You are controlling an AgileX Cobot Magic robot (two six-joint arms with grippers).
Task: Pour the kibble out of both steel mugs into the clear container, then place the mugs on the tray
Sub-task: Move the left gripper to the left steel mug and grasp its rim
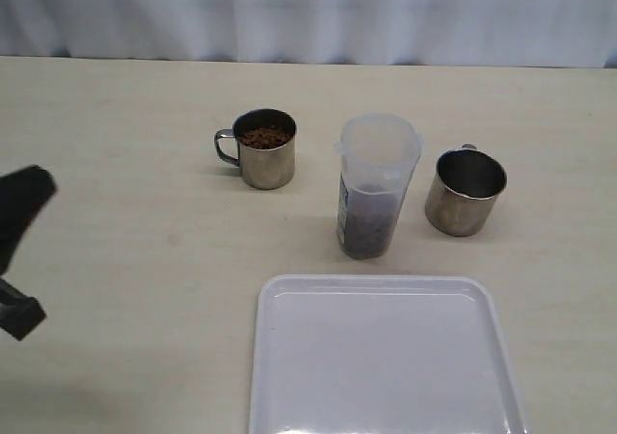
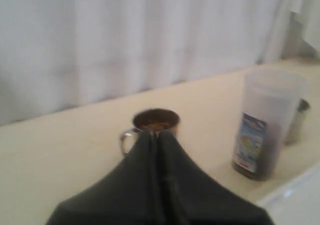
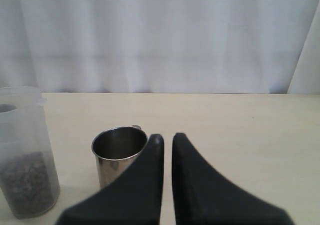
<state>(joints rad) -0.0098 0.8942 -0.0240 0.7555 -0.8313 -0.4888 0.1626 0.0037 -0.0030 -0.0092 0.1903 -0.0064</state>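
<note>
- While I read the left wrist view, which is blurred, the left gripper (image 2: 157, 132) shows its two dark fingers pressed together with no gap and nothing held.
- Its tip points toward the left mug (image 2: 156, 121), which partly hides behind it.
- On the right wrist view, the right gripper (image 3: 167, 137) has its jaws drawn in to a narrow slit with nothing between them. It is aimed level over the table (image 3: 240, 135).
- I see the right mug (image 3: 117, 155) standing upright beside that tip and apart from it, its inside showing plain steel.
- On the exterior view, the left arm (image 1: 21, 207) appears as a dark blurred shape at the left edge, well apart from both mugs.
- The left mug stands upright with its handle turned toward that arm, and the kibble (image 1: 265, 137) lies near its rim.
- The clear container (image 1: 376, 188) stands upright between the two mugs, with dark pellets filling its lower part.
- The tray (image 1: 386, 357) lies flat nearest the camera, just in front of the container. Both mugs stand on the table, off the tray.
</note>
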